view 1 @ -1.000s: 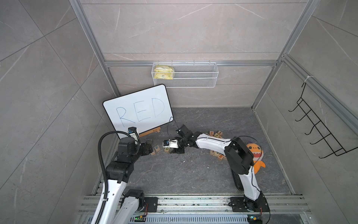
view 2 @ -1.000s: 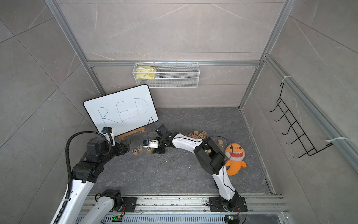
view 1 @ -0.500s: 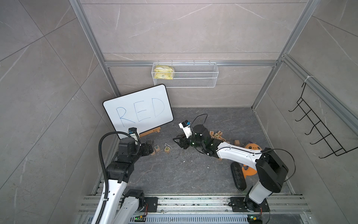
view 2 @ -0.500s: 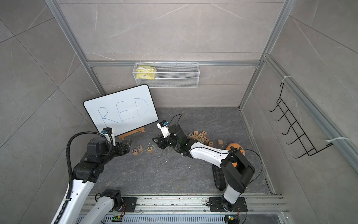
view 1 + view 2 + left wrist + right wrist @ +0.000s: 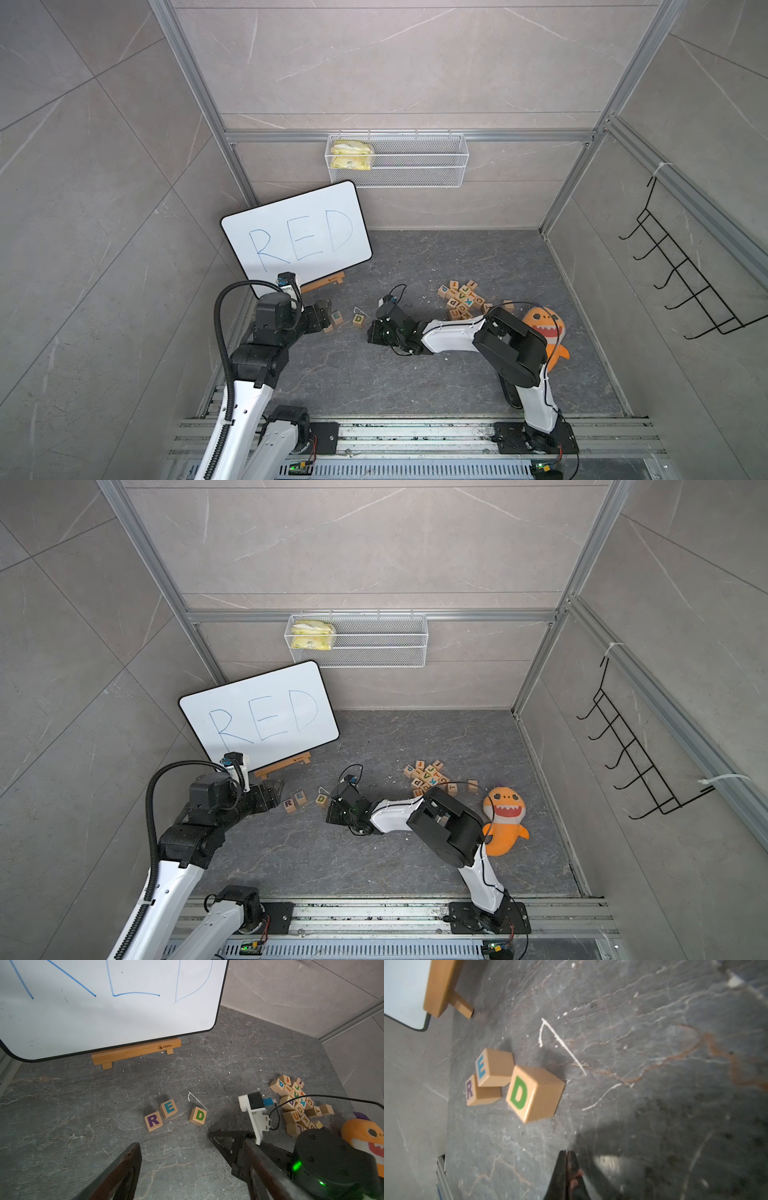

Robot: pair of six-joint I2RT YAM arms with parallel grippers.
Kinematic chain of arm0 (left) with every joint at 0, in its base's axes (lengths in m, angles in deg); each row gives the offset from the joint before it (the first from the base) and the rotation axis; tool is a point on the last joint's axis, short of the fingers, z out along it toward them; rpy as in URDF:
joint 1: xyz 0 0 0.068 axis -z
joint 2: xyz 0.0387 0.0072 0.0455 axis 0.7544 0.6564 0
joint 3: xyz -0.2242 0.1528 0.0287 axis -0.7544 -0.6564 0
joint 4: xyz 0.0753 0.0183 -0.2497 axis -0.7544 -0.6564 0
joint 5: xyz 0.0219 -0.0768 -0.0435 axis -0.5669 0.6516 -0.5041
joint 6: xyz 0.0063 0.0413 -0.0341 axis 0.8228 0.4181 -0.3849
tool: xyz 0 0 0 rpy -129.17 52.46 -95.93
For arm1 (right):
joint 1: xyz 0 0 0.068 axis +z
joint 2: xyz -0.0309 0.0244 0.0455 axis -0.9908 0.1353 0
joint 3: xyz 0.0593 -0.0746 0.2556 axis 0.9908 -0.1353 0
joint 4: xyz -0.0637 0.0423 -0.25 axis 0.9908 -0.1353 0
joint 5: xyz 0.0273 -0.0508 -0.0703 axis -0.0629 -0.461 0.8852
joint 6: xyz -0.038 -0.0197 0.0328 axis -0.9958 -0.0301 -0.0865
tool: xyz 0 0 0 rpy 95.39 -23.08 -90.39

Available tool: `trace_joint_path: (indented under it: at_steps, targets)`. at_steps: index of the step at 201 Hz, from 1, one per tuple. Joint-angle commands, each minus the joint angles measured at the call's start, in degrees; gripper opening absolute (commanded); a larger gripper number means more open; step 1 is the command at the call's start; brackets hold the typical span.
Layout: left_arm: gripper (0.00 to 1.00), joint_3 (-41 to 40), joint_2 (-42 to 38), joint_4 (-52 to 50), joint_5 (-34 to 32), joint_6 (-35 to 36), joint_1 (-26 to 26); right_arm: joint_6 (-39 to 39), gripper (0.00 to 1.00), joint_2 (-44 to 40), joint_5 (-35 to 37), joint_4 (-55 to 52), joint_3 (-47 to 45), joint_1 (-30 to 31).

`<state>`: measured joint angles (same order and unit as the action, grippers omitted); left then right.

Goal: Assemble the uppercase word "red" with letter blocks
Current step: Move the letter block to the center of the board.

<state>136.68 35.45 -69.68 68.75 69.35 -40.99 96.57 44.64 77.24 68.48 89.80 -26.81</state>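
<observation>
Soft, even overhead light, faint shadows, blurred right wrist view, bowed edges.

Blue "RED" stands on the whiteboard [image 5: 257, 712], centre left in both top views; below it, the R block [image 5: 289, 805], E block [image 5: 301, 798] and D block [image 5: 321, 799].

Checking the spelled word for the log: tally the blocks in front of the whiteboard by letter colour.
Purple: 1, the R block
Blue: 1, the E block
Green: 1, the D block
Total: 3
</observation>
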Motion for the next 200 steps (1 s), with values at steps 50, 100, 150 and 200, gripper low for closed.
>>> trace_joint_path:
  at_steps: [50,100,150,200]
  targets:
    - [0.8,0.1,0.1,2.1,1.7,-0.9,-0.3,2.9,0.0,5.7,4.9,-3.6,9.1,-0.2]
    - [0.8,0.1,0.2,2.2,1.7,-0.9,-0.3,2.2,0.0,9.1,5.6,-3.5,12.8,-0.2]
    - [0.8,0.1,0.3,2.2,1.9,-0.9,-0.4,-0.5,0.01,11.1,6.4,-5.1,17.3,-0.4]
    - [0.8,0.0,0.4,2.2,1.6,-0.9,-0.3,-1.1,0.02,12.3,7.3,-5.2,19.0,-0.5]
